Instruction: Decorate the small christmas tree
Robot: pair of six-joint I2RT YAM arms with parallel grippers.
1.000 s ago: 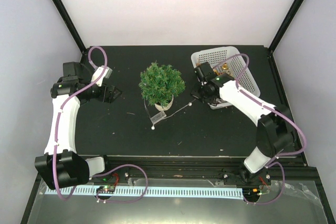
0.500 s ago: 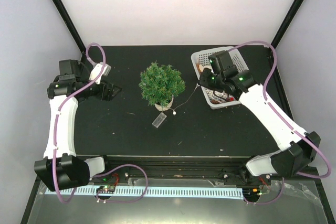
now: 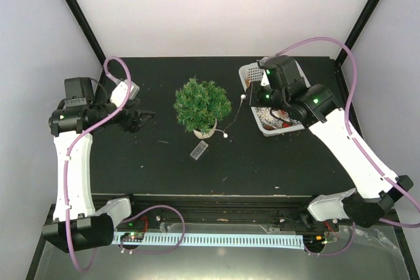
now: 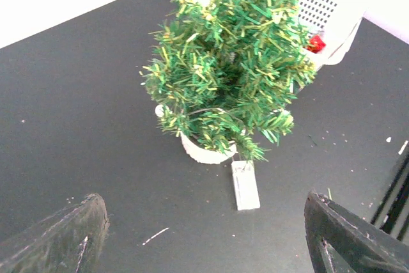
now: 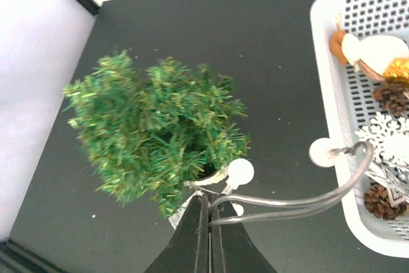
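Observation:
The small christmas tree (image 3: 202, 104) stands upright on its beige base (image 3: 205, 129) mid-table; it also shows in the left wrist view (image 4: 230, 75) and the right wrist view (image 5: 156, 129). My right gripper (image 3: 251, 96) (image 5: 209, 202) is shut on the wire of a light string (image 5: 307, 199) with white bulbs (image 5: 241, 172), held above the table just right of the tree. The string hangs down towards its white battery box (image 3: 199, 151) (image 4: 245, 185) lying in front of the base. My left gripper (image 3: 146, 117) (image 4: 204, 206) is open and empty, left of the tree.
A white basket (image 3: 248, 70) (image 5: 332, 94) stands at the back right, partly under my right arm. It holds a white snowflake (image 5: 383, 135), pine cones (image 5: 378, 199), a gold ornament (image 5: 399, 68) and a red one (image 4: 314, 44). Black frame posts line the table's sides.
My right gripper has risen, lifting the light string off the table. The battery box shifted slightly. My left arm rose a little.

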